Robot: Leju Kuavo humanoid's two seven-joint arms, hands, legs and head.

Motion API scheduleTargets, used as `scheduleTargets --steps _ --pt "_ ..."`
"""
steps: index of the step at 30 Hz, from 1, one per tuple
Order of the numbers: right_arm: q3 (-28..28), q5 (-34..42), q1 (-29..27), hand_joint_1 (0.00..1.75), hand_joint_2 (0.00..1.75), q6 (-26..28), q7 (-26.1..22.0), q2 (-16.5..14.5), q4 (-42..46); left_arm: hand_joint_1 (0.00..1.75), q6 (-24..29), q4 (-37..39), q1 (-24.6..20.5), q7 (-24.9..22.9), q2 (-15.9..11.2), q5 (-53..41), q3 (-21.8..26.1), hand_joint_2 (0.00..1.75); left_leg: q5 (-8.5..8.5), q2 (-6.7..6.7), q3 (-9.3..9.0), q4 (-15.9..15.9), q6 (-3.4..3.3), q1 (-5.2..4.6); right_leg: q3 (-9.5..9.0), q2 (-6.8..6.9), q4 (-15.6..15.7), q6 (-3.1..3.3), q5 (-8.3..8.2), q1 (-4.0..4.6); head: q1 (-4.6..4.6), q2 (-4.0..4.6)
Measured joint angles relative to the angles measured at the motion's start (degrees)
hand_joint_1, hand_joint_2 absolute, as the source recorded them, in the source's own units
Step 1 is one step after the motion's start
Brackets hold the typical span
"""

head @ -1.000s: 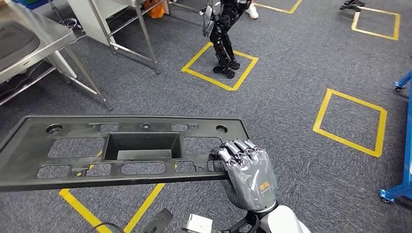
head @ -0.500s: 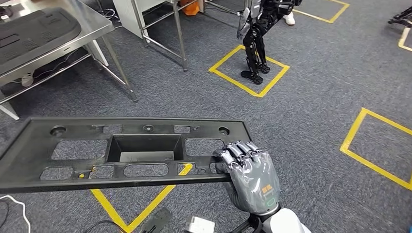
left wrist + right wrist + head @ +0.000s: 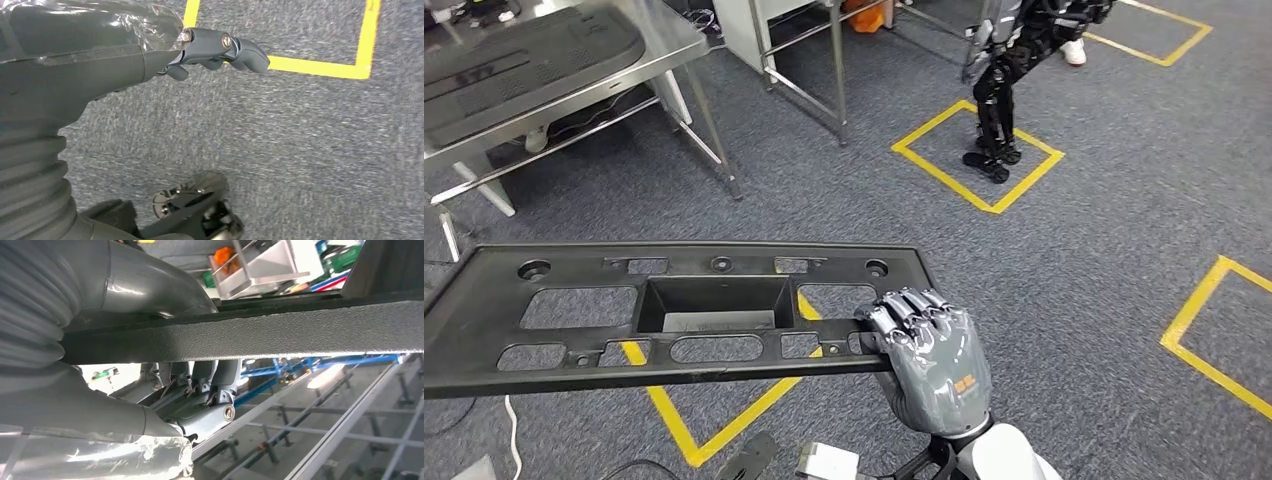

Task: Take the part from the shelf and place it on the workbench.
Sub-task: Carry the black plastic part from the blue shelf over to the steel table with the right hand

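The right hand (image 3: pixel 929 365), lower centre of the head view, grips the near edge of the long black perforated plastic panel (image 3: pixel 674 310), fingers curled over it. The panel lies level across the lower left. The left hand (image 3: pixel 100 60) has fingers extended over grey carpet (image 3: pixel 300 140); it holds nothing.

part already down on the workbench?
No: in the head view the right hand holds the black part in the air above the carpet.

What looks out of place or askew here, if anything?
Nothing stands out. The right hand grips the long black part at its right end, and it sits roughly level above the carpet. The left hand holds nothing in the wrist view.
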State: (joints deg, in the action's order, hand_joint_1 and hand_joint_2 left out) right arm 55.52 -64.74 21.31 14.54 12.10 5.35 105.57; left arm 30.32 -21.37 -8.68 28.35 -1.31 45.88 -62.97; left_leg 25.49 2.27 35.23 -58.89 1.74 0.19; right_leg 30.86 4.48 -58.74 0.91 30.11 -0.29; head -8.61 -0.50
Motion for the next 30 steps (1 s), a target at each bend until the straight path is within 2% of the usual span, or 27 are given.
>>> scheduleTargets --steps 2,4,5,7,8,9,10,11,12,13,14,15,17,18,20,21,22,23,24,25,26,28,29,30 --pt "0.0 0.0 0.0 1.75 1.75 -0.1 0.0 0.0 0.0 0.0 -0.3 0.0 0.1 0.0 -0.2 -0.2 0.0 1.75 -0.01 -0.85 -0.06 0.3 -0.72 -0.11 -0.33 0.44 0.2 -0.63 0.26 -0.05 0.09 0.0" --pt "0.0 0.0 0.0 1.75 1.75 -0.1 -0.1 -0.1 0.0 0.0 -0.4 -0.1 0.1 0.0 -0.4 -0.1 0.0 1.75 -0.23 -1.57 -0.58 1.1 -1.43 0.13 -0.07 -0.85 -1.2 -1.09 1.51 -0.2 0.26 0.0" --pt "0.0 0.0 0.0 1.75 1.75 -0.1 -0.1 -0.1 0.1 0.0 -0.3 -0.1 0.0 0.0 -0.5 -0.1 0.0 1.75 -0.34 -1.95 -0.84 1.5 -1.78 0.27 1.0 -2.03 -3.7 -1.2 2.97 -0.26 0.44 0.0" --pt "0.0 0.1 -0.1 1.75 1.75 -0.1 -0.1 -0.1 0.1 0.0 -0.3 -0.1 -0.1 0.1 -0.6 -0.1 0.0 1.75 -0.3 -2.82 -0.93 1.5 -2.22 0.17 4.85 -3.81 -11.3 -1.24 6.37 -0.31 0.77 0.0" --pt "0.0 0.1 -0.1 1.75 1.75 -0.1 -0.1 0.0 0.1 0.0 -0.2 -0.1 -0.1 0.1 -0.6 -0.1 0.0 1.75 -0.23 -3.37 -0.93 1.4 -2.32 0.12 6.72 -4.11 -14.5 -1.3 7.31 -0.31 0.84 0.0" --pt "0.0 0.1 -0.2 1.75 1.75 -0.1 -0.1 0.0 0.1 0.0 -0.2 -0.1 -0.1 0.1 -0.6 -0.1 0.0 1.75 -0.17 -3.97 -0.95 1.4 -2.35 0.11 7.79 -4.2 -16.0 -1.36 7.1 -0.33 0.87 0.0" --pt "0.0 0.1 -0.2 1.75 1.75 -0.1 -0.1 0.0 0.1 0.0 -0.2 -0.1 0.0 0.1 -0.6 0.0 0.0 1.75 -0.09 -4.61 -0.98 1.2 -2.3 0.14 7.86 -4.28 -15.2 -1.37 5.75 -0.39 0.91 0.0" --pt "0.0 0.1 -0.2 1.75 1.75 0.0 -0.1 0.1 0.1 0.0 -0.3 -0.2 0.0 0.1 -0.6 0.0 0.0 1.75 0.04 -5.3 -1.01 1.0 -2.17 0.21 6.9 -4.57 -12.4 -1.36 3.48 -0.5 0.93 0.0" --pt "0.0 0.0 -0.2 1.75 1.75 0.0 -0.1 0.1 0.1 0.0 -0.3 -0.2 0.0 0.1 -0.6 0.0 0.0 1.75 0.23 -6.0 -0.97 0.7 -1.97 0.3 5.46 -5.35 -8.5 -1.35 1.15 -0.69 1.0 0.0" --pt "0.0 0.0 -0.1 1.75 1.75 0.0 -0.1 0.1 0.1 0.0 -0.4 -0.2 -0.1 0.1 -0.7 0.1 0.0 1.75 0.49 -6.64 -0.79 0.2 -1.65 0.3 4.09 -6.37 -4.9 -1.36 -0.46 -0.85 1.08 0.0" --pt "0.0 0.0 -0.1 1.75 1.75 0.0 -0.2 0.1 0.1 0.0 -0.6 -0.2 -0.1 0.1 -0.7 0.2 0.0 1.75 0.68 -7.21 -0.54 -0.2 -1.32 0.32 3.18 -7.21 -2.6 -1.34 -1.39 -0.93 1.11 0.0" --pt "0.0 0.0 -0.1 1.75 1.75 0.0 -0.2 0.1 0.1 0.0 -0.7 -0.3 -0.1 0.1 -0.7 0.3 0.0 1.75 0.8 -7.66 -0.27 -0.4 -0.96 0.38 2.83 -7.73 -1.6 -1.21 -1.49 -0.87 1.12 0.0" --pt "0.0 0.0 0.0 1.75 1.75 0.1 -0.2 0.1 0.1 0.0 -0.9 -0.3 0.1 0.1 -0.8 0.4 0.0 1.75 0.74 -8.42 0.02 -0.4 -0.28 0.6 2.77 -7.15 -1.4 -0.6 -1.43 -0.65 1.03 0.0" --pt "0.0 0.0 0.0 1.75 1.75 0.1 -0.2 0.0 0.1 0.0 -0.9 -0.3 0.1 0.1 -0.8 0.4 0.0 1.75 0.92 -8.03 0.08 -0.7 0.04 0.64 2.61 -6.6 -1.2 -0.22 -1.52 -0.64 0.98 0.0" --pt "0.0 0.0 0.1 1.75 1.75 0.1 -0.2 -0.1 0.1 0.0 -0.9 -0.3 0.1 0.2 -0.9 0.4 0.0 1.75 2.7 -5.88 1.27 -3.7 0.56 0.52 2.23 -5.33 -0.8 0.43 -1.64 -0.77 0.6 0.0" --pt "0.0 0.0 0.1 1.75 1.75 0.1 -0.2 -0.2 0.1 0.0 -0.9 -0.3 0.0 0.2 -0.9 0.4 0.0 1.75 4.31 -4.46 2.69 -6.9 0.78 0.49 2.07 -4.66 -0.8 0.64 -1.57 -0.69 0.41 0.0" --pt "0.0 0.0 0.1 1.75 1.75 0.1 -0.2 -0.2 0.1 0.0 -0.9 -0.4 0.0 0.2 -0.9 0.5 0.0 1.75 6.01 -3.62 4.58 -10.7 0.98 0.54 1.98 -3.99 -0.8 0.81 -1.45 -0.58 0.24 0.0" --pt "0.0 0.0 0.1 1.75 1.75 0.1 -0.2 -0.2 0.1 0.0 -0.9 -0.4 0.0 0.2 -0.9 0.5 0.0 1.75 7.22 -3.19 6.33 -14.2 1.12 0.63 1.91 -3.32 -0.8 0.88 -1.34 -0.48 0.19 0.0" --pt "0.0 0.0 0.1 1.75 1.75 0.1 -0.2 -0.2 0.1 0.0 -0.9 -0.4 0.1 0.2 -0.9 0.5 0.0 1.75 7.51 -2.98 7.39 -16.1 1.18 0.71 1.82 -2.68 -0.8 0.9 -1.21 -0.42 0.16 0.0" --pt "0.0 -0.1 0.1 1.75 1.75 0.1 -0.2 -0.2 0.1 0.0 -0.9 -0.4 0.2 0.2 -1.0 0.5 0.0 1.75 6.73 -2.85 7.36 -15.9 1.16 0.76 1.7 -2.1 -0.8 0.86 -1.06 -0.39 0.12 0.0" --pt "0.0 -0.1 0.1 1.75 1.75 0.1 -0.2 -0.2 0.1 0.0 -0.9 -0.4 0.2 0.2 -1.0 0.5 0.0 1.75 5.04 -2.66 6.15 -13.4 1.07 0.79 1.49 -1.58 -0.8 0.76 -0.89 -0.39 0.06 0.0" --pt "0.0 -0.1 0.1 1.75 1.75 0.1 -0.2 -0.2 0.1 0.0 -0.9 -0.4 0.2 0.2 -1.0 0.5 0.0 1.75 1.55 -1.23 2.25 -5.5 0.65 0.54 0.94 -0.63 -0.8 0.39 -0.44 -0.28 -0.01 0.0" --pt "0.0 -0.1 0.1 1.75 1.75 0.1 -0.2 -0.2 0.1 0.0 -0.9 -0.4 0.2 0.2 -1.0 0.5 0.0 1.75 0.61 -0.61 0.89 -2.5 0.31 0.3 0.72 -0.25 -0.7 0.12 -0.24 -0.19 0.01 0.0" --pt "0.0 -0.1 0.2 1.75 1.75 0.1 -0.2 -0.2 0.1 0.0 -0.9 -0.4 0.1 0.2 -1.1 0.5 0.0 1.75 0.33 -0.16 0.23 -1.0 -0.03 0.02 0.55 0.08 -0.7 -0.16 -0.09 -0.12 0.05 0.0"
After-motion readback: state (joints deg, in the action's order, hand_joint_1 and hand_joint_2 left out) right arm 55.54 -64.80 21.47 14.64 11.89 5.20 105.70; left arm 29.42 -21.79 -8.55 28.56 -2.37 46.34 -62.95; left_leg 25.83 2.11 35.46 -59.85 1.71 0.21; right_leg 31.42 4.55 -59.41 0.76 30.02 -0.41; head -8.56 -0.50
